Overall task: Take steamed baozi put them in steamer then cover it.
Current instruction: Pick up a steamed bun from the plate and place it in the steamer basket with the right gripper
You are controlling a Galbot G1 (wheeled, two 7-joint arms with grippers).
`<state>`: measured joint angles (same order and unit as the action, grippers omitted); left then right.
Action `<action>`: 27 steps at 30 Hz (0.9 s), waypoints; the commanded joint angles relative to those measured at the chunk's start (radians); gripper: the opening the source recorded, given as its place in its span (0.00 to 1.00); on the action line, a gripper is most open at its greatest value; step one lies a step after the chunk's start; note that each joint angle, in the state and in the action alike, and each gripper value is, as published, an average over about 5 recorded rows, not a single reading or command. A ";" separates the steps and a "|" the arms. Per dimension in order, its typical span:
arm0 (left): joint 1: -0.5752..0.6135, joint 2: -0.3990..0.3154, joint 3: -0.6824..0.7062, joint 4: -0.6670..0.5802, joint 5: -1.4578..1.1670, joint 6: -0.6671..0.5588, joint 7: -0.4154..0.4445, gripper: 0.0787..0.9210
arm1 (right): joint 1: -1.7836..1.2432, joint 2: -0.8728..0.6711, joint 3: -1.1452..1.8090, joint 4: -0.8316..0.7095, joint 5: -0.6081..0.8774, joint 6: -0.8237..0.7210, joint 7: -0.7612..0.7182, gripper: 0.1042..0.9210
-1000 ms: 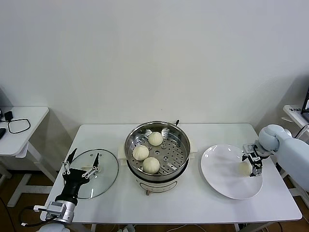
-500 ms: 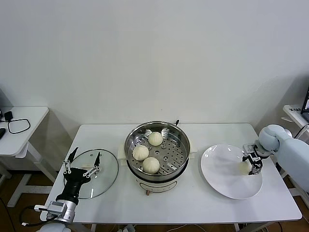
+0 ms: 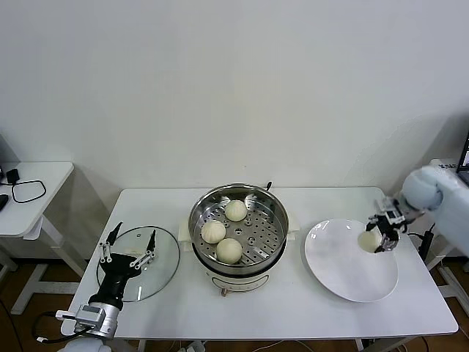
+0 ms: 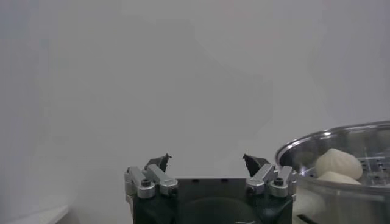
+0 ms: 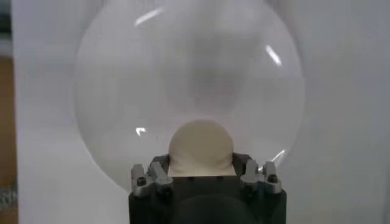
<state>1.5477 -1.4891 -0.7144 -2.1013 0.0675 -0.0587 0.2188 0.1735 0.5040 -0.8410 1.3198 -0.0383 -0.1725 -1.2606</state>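
A white table (image 3: 293,308) carries the steamer (image 3: 238,227) at its middle, the cover (image 3: 139,262) on its left part and a white plate (image 3: 344,275) on its right part. Three baozi (image 3: 229,250) are seated on the hole-dotted tray inside the steamer, grouped toward its left side, from far to near; the tray's right half is left bare. The fourth bun (image 3: 369,239) is clamped between the fingers of the right gripper (image 3: 382,236), which is held over the plate's far right part, near the table's right edge. In the right wrist view the bun (image 5: 200,148) is seen gripped between the two fingers with the plate (image 5: 122,91) spread out beneath it; the bun is lifted clear of the plate. Bare tabletop lies between plate and steamer.

The left gripper (image 3: 129,253) is held over the cover near the table's left front corner, its fingers spread wide and nothing held between them. In the left wrist view the spread fingers (image 4: 152,176) point at a blank wall, and only a slice of the steamer (image 4: 317,152) is shown, cut off by the frame edge. The cover's handle is hidden behind the left gripper. A side table (image 3: 44,183) stands well apart to the left.
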 commanded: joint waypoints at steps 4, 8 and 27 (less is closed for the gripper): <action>-0.006 0.006 0.017 0.003 0.000 -0.008 0.004 0.88 | 0.732 0.024 -0.661 0.373 0.502 -0.244 0.035 0.72; -0.011 0.008 0.012 0.003 -0.003 -0.011 0.006 0.88 | 0.815 0.123 -0.707 0.395 0.614 -0.294 0.067 0.72; -0.025 0.018 -0.043 0.035 -0.015 -0.015 0.022 0.88 | 0.576 0.601 -0.600 0.046 0.593 -0.346 0.103 0.72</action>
<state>1.5248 -1.4744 -0.7277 -2.0785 0.0580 -0.0754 0.2374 0.8198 0.8808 -1.4364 1.5207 0.5434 -0.4799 -1.1676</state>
